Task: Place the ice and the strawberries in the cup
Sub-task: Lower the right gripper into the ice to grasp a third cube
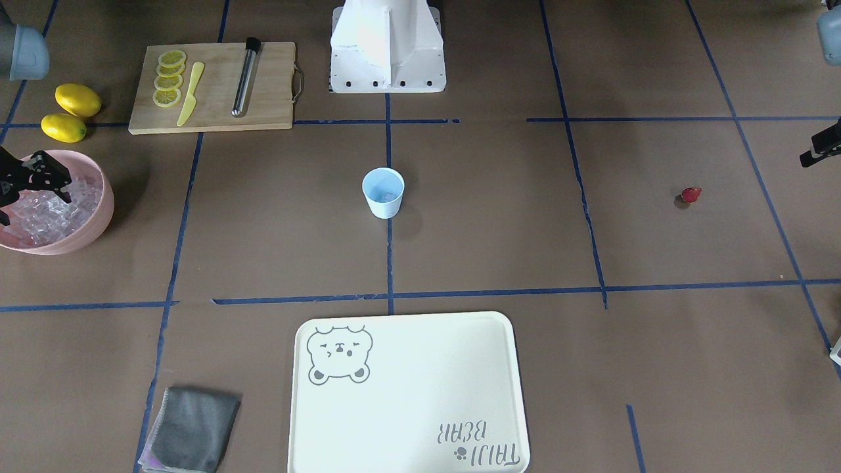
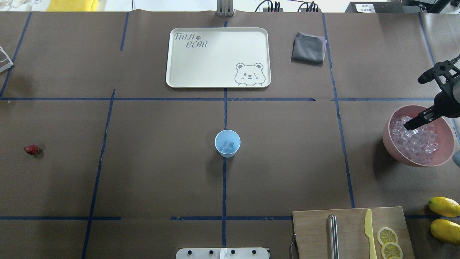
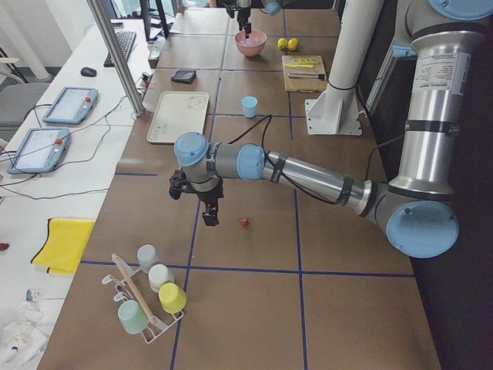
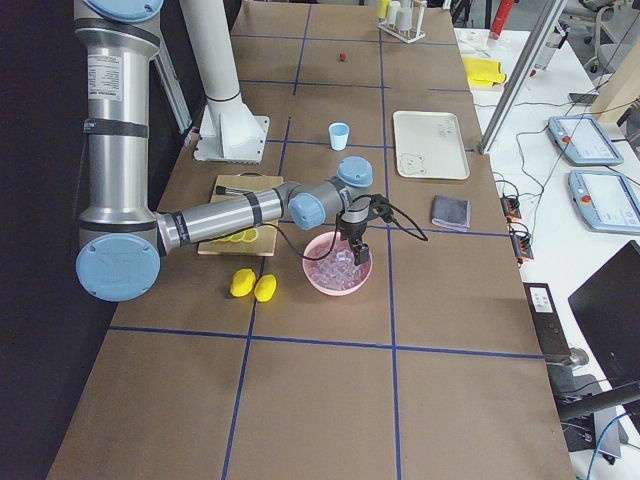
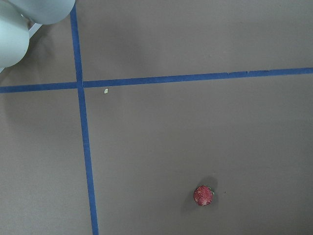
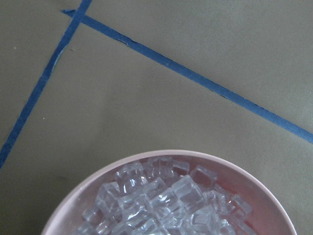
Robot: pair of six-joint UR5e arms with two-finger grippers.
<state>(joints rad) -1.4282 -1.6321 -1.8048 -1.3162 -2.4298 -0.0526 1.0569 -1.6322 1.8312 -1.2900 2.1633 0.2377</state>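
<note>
Hanging over the pink bowl (image 2: 390,144) near the worktop's right edge, the right gripper (image 2: 413,103) is seen with its jaws spread wide apart. Both fingers are held above the ice (image 2: 417,142) heaped in the bowl. The cup (image 2: 227,143) is stood upright in the middle of the worktop, on a blue tape line, and some ice is seen at its bottom. The strawberry (image 2: 31,149) is found lying on the bare worktop near the left edge, well apart from the cup. The left gripper (image 3: 196,204) is held above the worktop near the strawberry; its jaws are apart. A cream tray (image 2: 215,72) is laid at the middle of the far edge, with a grey cloth (image 2: 308,48) beside it. At the near right corner a wooden cutting board (image 2: 312,230) is set, with lemon slices (image 2: 387,236), a yellow knife (image 2: 369,233) and a metal rod (image 2: 333,237) on it, and two lemons (image 2: 445,206) are placed beside it.
</note>
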